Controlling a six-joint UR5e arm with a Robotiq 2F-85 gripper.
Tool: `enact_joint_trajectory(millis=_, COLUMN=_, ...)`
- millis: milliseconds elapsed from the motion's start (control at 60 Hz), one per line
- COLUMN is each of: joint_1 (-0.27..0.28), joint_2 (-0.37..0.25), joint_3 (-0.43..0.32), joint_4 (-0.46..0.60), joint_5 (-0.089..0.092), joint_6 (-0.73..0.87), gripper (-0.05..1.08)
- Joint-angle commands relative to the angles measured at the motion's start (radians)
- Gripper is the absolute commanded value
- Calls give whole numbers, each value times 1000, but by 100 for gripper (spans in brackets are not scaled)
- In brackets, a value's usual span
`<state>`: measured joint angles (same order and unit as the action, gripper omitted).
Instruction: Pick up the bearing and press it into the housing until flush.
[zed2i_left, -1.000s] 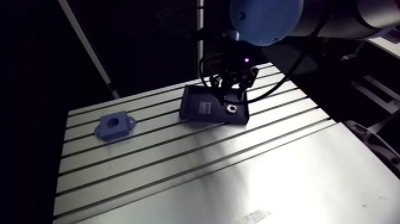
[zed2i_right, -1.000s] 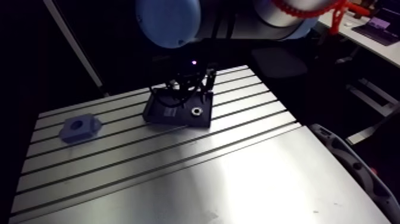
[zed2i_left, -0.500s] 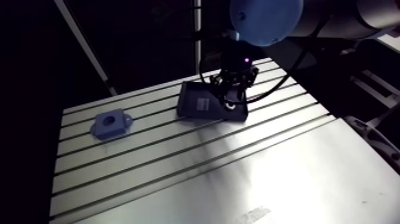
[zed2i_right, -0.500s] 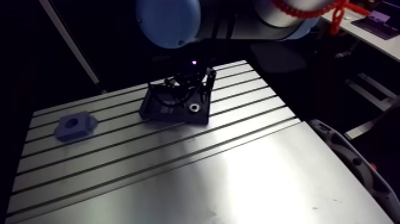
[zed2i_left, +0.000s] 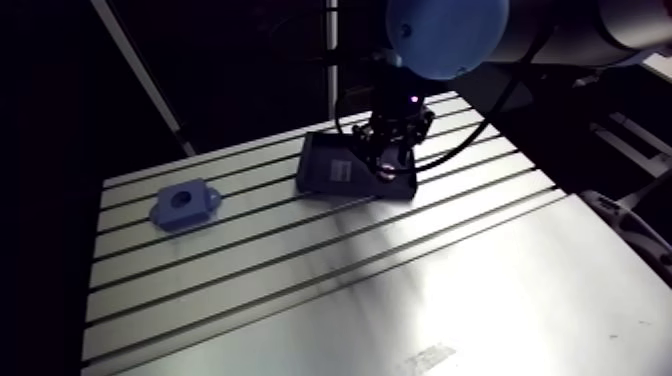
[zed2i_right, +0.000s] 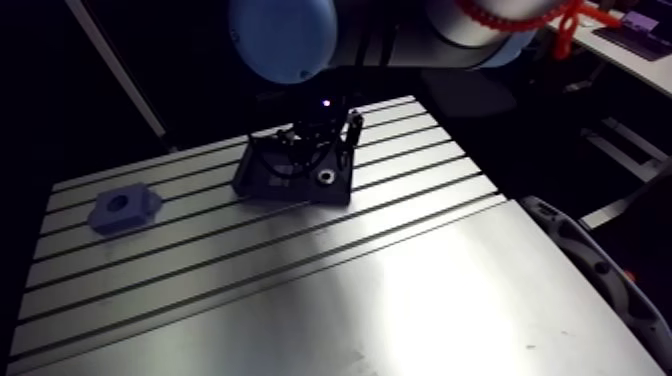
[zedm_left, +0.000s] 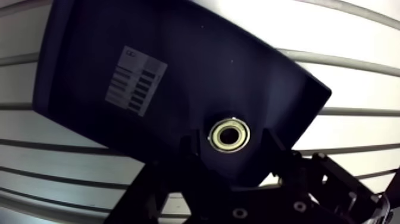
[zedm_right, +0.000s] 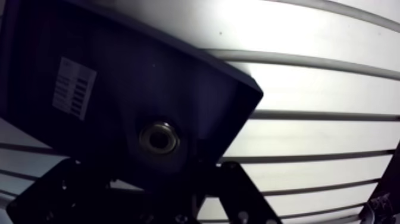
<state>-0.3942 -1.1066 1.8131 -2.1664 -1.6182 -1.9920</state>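
Dark tray (zed2i_left: 335, 172) sits at the far middle of the table (zed2i_left: 400, 290). The bearing (zedm_left: 230, 134) lies in it close to the right near corner. The gripper (zedm_left: 229, 143) hangs over that corner, its fingers spread to either side of the bearing with a gap on each side. The housing (zed2i_left: 183, 205) stands at far left, well apart from the tray, with bare slotted surface between them. The near half of the table is open. A slanted strut (zed2i_left: 150, 90) rises behind the far left corner.

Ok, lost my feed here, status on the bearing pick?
Gripper open, straddling bearing. Bearing lying in dark tray, not gripped. Housing apart on the table, no obstruction seen.
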Motion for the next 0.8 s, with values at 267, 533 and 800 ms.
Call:
enact_joint_trajectory(millis=267, joint_1=0, joint_2=11, joint_3=2, joint_4=-5, joint_5=-1, joint_6=2, gripper=38)
enact_joint_trajectory(millis=533, joint_1=0, joint_2=18, joint_3=2, joint_4=-5, joint_5=-2, joint_6=2, gripper=42)
enact_joint_trajectory(millis=800, joint_1=0, joint_2=17, joint_3=2, joint_4=-5, joint_5=-2, joint_6=0, gripper=49)
